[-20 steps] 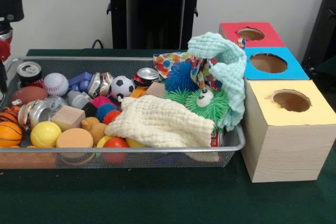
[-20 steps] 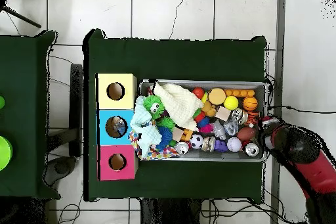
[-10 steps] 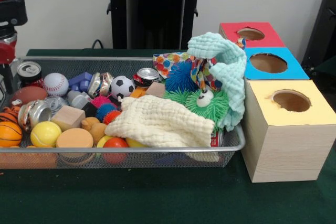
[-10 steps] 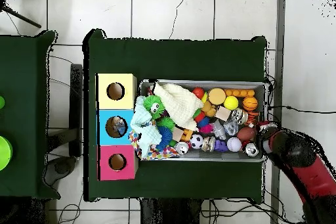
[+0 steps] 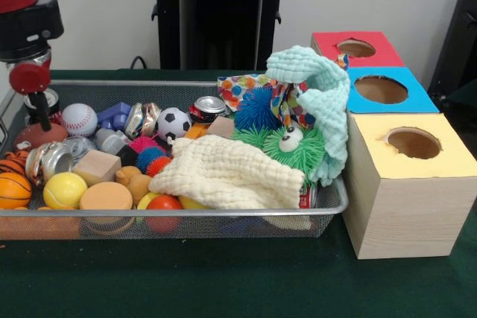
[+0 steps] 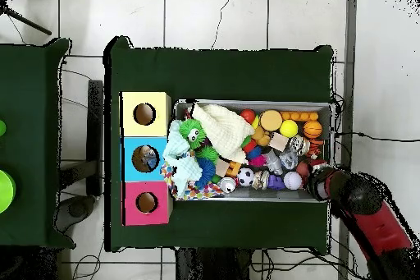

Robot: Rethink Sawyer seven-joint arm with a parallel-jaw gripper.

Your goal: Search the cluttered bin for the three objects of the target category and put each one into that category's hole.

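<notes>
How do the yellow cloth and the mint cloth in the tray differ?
Colour: the yellow cloth is pale cream-yellow; the mint cloth is light green-blue.
Pose: the yellow cloth lies low and spread over the toys at the tray's front; the mint cloth is heaped high at the box end and hangs down over the rim beside the yellow box.
Shared: both are soft, crinkled fabric draped over other items.

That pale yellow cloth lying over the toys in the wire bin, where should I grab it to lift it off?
Pinch the pale yellow cloth from straight above, on its bunched upper part near the green fuzzy toy. It lies limp and draped, with its lower edge at the bin rim, so a side approach would likely hit the mesh wall.
</notes>
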